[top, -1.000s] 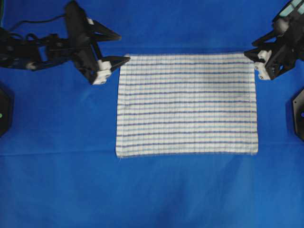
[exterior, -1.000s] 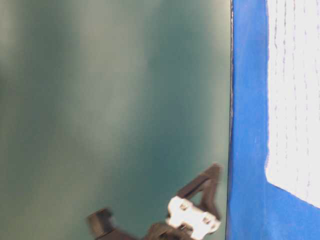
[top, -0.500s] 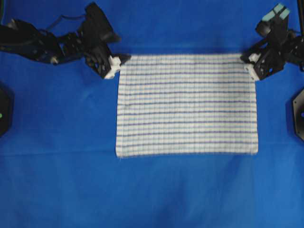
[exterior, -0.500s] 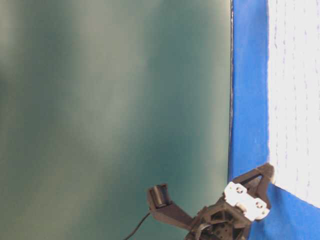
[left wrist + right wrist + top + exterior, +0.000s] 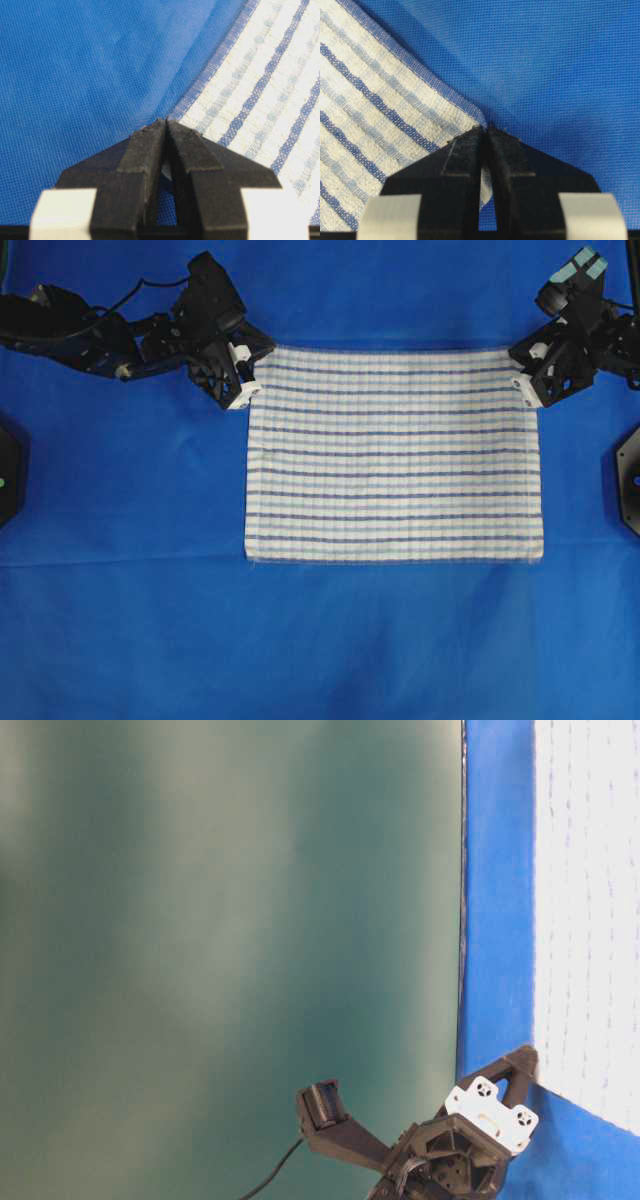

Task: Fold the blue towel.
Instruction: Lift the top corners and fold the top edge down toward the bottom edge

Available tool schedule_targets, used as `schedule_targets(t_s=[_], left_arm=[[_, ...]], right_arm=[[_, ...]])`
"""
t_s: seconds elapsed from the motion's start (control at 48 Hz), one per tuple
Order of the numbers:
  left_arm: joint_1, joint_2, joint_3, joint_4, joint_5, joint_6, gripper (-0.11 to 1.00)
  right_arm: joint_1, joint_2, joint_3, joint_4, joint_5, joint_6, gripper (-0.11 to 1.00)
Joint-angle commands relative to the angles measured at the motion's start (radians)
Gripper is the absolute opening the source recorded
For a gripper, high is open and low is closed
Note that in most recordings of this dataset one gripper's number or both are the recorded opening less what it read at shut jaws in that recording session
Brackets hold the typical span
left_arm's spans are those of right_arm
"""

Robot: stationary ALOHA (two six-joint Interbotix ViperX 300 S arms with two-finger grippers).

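Hands are pinched shut on the two far corners of the blue-striped white towel point(image 5: 394, 454), which lies flat mid-counter on the plain blue sheet point(image 5: 130, 620). The left hand point(image 5: 247, 368) holds the far-left corner, the right hand point(image 5: 523, 368) the far-right, likely so that the far edge can lift evenly and fold toward the near edge.
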Motion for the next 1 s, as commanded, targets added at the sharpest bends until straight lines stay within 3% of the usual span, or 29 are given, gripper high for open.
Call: schedule_targets(t_s=[0.0,0.667,0.979], left_arm=[[-0.017,-0.014,-0.005,0.003,0.006,0.002,0.01],[-0.044,-0.196,-0.008,0.006,0.100,0.018,0.01],[-0.126,-0.333,0.021,0.006,0.193,0.017,0.01]], right_arm=[[-0.002,-0.014,-0.009,-0.003,-0.002,0.002,0.05],[0.020,-0.244,-0.014,0.006,0.140,0.017,0.05],[0.160,-0.483,-0.031,0.014,0.362,0.107,0.05]])
